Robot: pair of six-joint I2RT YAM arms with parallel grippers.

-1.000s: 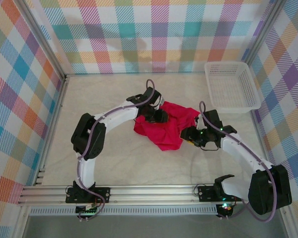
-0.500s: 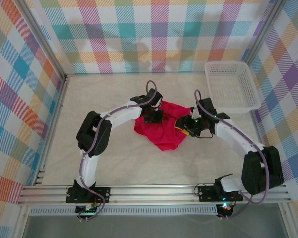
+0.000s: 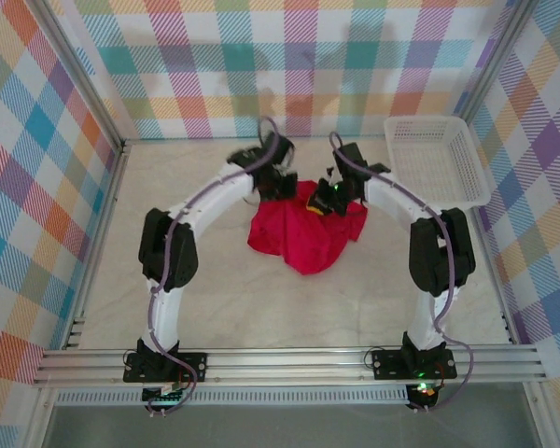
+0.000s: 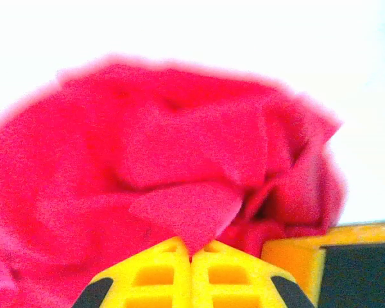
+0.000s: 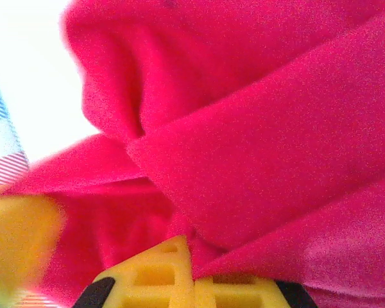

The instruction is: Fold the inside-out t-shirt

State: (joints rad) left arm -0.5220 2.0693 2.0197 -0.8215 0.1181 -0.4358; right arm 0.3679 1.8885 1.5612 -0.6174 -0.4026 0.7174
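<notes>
Crumpled red t-shirt [image 3: 303,238] lying at mid-table [image 3: 215,308], long axis running 9 to 3 o'clock, lower tip pointing toward 6 o'clock, left gripper [image 4: 192,251] and right gripper [image 5: 193,255] both pinching cloth along its 12 o'clock edge

We see a pale, marbled desk [image 3: 215,289] enclosed at the back and on both sides by plaid panels [image 3: 289,65] in many colours. A white mesh basket [image 3: 437,163] sits upright in the far right corner, just beside the right panel. Aluminium rails [image 3: 289,359] run along the desk's near edge.
</notes>
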